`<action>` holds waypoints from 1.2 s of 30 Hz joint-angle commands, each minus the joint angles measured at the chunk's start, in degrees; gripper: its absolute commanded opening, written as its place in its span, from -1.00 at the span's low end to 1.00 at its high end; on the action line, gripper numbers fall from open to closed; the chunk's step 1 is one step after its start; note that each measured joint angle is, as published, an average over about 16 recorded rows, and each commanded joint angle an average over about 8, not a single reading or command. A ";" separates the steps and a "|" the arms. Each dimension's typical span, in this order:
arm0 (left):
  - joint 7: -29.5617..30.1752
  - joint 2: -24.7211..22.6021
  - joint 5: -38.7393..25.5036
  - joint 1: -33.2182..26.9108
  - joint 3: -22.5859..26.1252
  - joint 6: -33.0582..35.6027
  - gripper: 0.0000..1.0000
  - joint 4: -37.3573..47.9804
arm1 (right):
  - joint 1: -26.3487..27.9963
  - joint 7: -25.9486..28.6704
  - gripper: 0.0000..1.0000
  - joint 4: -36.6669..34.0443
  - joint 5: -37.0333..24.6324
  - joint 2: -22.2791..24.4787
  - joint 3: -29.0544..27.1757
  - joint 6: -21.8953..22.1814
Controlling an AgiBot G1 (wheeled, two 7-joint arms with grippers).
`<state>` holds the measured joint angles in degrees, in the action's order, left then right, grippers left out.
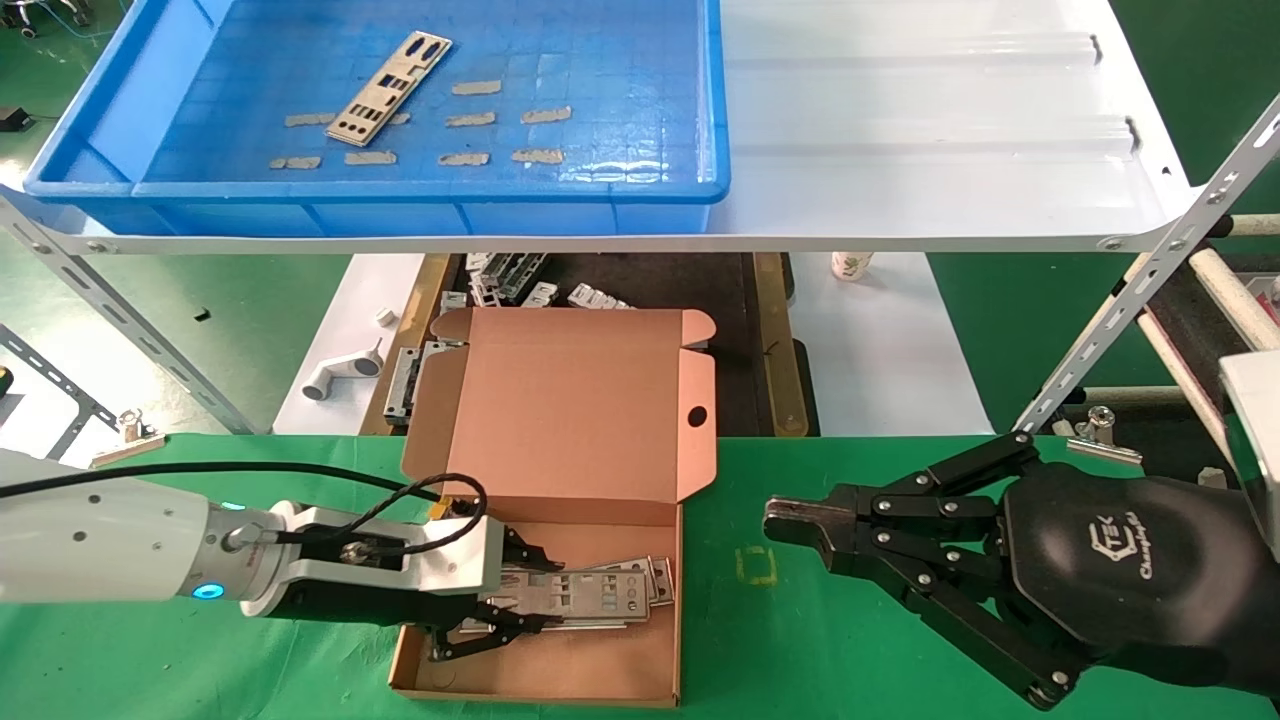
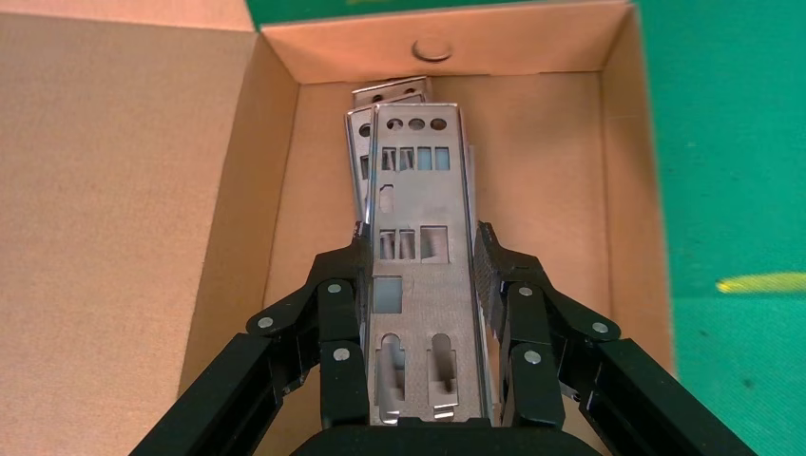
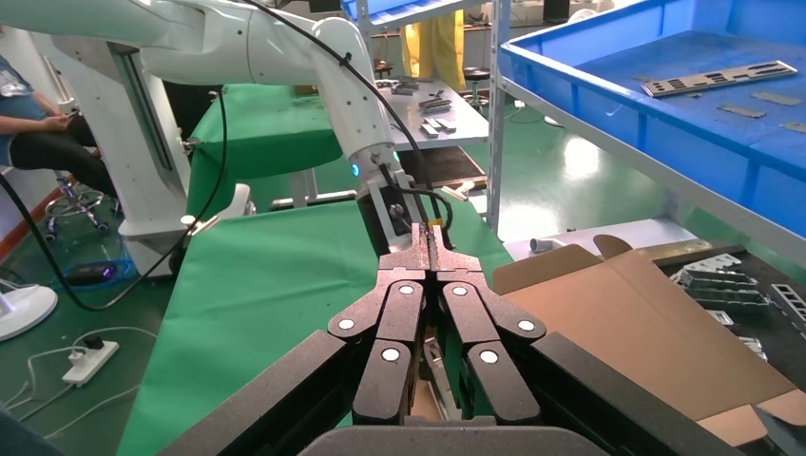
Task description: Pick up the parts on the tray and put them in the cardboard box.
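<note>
Silver plate (image 2: 423, 247) sits clamped in the left gripper's (image 1: 500, 610) jaws, low inside the box (image 1: 560, 660) over other parts. Release it flat, then lift straight. One part (image 1: 390, 88) remains on the tray (image 1: 640, 190). Right gripper (image 1: 790, 522) idles nearby, jaws together.

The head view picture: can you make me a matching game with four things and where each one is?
Things:
1. left end effector
2. right end effector
3. lone part
4. cardboard box

Places:
A. lying in the blue tray on the white shelf
B. on the green table, lid open
C. over the green cloth beside the box, fingers together, holding nothing
D. inside the box, gripping a part above the stacked ones

Pairs: 1-D, 2-C, 3-A, 4-B
</note>
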<state>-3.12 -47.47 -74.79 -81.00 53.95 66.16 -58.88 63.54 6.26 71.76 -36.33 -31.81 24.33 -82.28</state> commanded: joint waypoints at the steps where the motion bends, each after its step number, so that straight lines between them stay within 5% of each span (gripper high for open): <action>1: -0.31 -0.66 -0.23 0.20 0.04 -0.72 -1.00 0.93 | 0.00 0.00 -1.00 0.00 0.00 0.00 0.00 0.00; 3: -0.36 -1.17 0.08 0.31 0.01 -0.71 -0.90 1.79 | 0.00 0.00 -1.00 0.00 0.00 0.00 0.00 0.00; 11: -0.96 -2.88 0.13 0.16 0.34 -0.25 0.97 4.88 | 0.00 0.00 -1.00 0.00 0.00 0.00 0.00 0.00; 27: -1.81 -2.36 2.67 -0.77 -0.53 2.96 1.00 6.34 | 0.00 0.00 -1.00 0.00 0.00 0.00 0.00 0.00; 28: -1.81 -2.22 3.09 -0.83 -0.67 3.42 1.00 6.30 | 0.00 0.00 -0.90 0.00 0.00 0.00 0.00 0.00; 36: -0.86 -0.78 6.45 0.62 -3.89 5.61 1.00 4.66 | 0.00 0.00 1.00 0.00 0.00 0.00 0.00 0.00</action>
<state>-3.86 -48.11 -68.07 -80.27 49.79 71.97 -54.39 63.54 6.26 71.76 -36.33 -31.81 24.34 -82.28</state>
